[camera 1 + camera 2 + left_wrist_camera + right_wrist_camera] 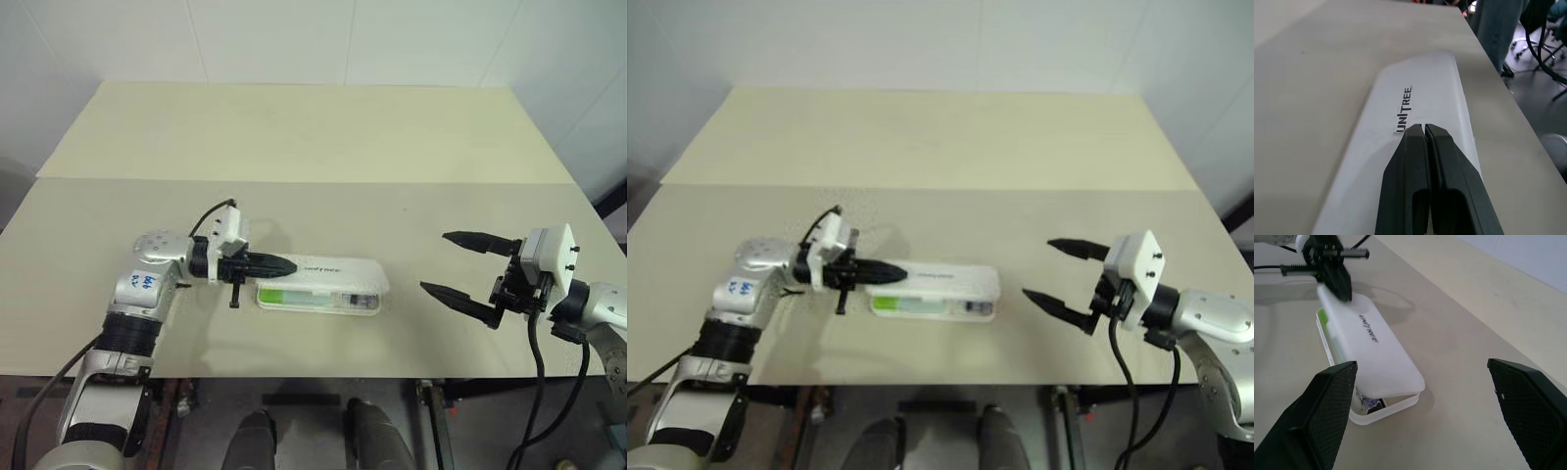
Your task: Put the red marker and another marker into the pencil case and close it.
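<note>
The pencil case (328,284) lies on the bench (294,147) near its front edge, lid partly lowered over the tray. The green-capped marker (282,297) lies inside, toward the left end. The left tool (279,264), fingers closed together with nothing between them, rests on the lid. The right tool (460,264) stands wide open, well apart from the case.

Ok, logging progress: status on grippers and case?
Left gripper shut, on pencil case lid, lid half down. Right gripper open, clear. Green-capped marker inside.
</note>
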`<state>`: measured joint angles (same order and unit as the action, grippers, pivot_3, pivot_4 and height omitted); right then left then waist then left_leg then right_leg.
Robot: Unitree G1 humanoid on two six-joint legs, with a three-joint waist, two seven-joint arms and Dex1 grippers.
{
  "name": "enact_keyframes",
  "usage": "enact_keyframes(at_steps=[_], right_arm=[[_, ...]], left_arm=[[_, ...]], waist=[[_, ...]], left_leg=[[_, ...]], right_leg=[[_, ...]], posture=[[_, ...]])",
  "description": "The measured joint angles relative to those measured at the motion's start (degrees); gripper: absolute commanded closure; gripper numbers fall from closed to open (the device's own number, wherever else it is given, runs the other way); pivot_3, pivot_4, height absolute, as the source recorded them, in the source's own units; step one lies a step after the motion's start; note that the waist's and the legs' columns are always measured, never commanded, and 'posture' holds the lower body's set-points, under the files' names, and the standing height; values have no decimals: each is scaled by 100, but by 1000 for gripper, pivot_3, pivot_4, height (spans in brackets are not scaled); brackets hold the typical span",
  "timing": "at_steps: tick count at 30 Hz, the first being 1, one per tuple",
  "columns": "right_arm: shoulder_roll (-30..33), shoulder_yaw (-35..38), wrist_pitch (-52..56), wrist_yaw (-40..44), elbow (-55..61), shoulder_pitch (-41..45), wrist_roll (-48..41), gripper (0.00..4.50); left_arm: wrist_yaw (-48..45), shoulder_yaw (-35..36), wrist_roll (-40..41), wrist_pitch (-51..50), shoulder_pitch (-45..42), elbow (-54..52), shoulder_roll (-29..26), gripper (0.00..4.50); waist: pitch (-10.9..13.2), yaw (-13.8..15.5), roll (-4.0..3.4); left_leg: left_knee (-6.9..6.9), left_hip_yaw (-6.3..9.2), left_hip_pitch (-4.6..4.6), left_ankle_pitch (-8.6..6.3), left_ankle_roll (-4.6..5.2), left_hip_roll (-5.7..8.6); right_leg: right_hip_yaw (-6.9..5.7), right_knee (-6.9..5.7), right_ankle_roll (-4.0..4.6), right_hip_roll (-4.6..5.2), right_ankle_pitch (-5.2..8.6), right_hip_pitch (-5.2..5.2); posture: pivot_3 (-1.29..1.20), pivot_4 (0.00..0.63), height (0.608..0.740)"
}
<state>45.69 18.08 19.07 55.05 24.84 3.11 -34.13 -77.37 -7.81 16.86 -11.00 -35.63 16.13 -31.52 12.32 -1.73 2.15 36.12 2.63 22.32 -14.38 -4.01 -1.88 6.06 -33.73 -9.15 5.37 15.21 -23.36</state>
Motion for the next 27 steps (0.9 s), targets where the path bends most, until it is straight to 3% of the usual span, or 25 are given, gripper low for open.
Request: enact_keyframes(at_steps=[13,27], right_arm=[[-139,-2,1,-336,245,-157,14,0],[-260,-80,-4,-506,316,-162,22,0]], left_arm=[[477,-353,-384,-178,-239,245,334,4474],[218,-896,-580,-555,-402,-218,219,4474]], waist=[[-6,28,-6],[-9,11,-10]], left_leg=[[13,1,-12,4,6,2],[3,4,-27,3,8,1]], right_leg=[[0,7,11,2,6,22],[-1,36,13,2,6,53]], posture=[[0,150,740],[0,150,740]])
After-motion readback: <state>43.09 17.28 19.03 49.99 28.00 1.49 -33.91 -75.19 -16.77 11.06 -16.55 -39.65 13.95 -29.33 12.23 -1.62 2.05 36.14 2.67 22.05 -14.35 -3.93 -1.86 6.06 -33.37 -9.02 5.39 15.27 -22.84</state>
